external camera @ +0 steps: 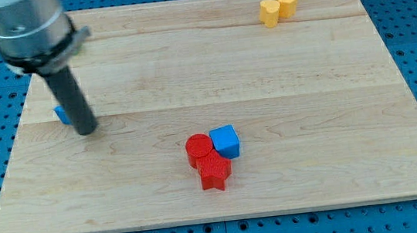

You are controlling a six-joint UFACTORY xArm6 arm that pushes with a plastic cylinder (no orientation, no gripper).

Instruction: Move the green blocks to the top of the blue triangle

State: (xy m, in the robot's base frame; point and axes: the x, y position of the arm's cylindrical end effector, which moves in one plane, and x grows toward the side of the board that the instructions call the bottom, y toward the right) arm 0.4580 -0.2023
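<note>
- My tip (87,131) rested on the counter (283,85) at the view's left, touching a mostly hidden blue block (61,114), probably the blue triangle.
- Only a bit of green block showed, behind my arm at the view's upper left.
- No gripper fitted, so no grip state.
- I judged the next move needed the greens located first.

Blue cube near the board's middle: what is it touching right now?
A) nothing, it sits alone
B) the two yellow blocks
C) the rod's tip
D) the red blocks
D: the blue cube sits against the red cylinder and the red star-like block, while the yellow blocks lie far off at the view's top right and my tip is at the view's left.
</note>
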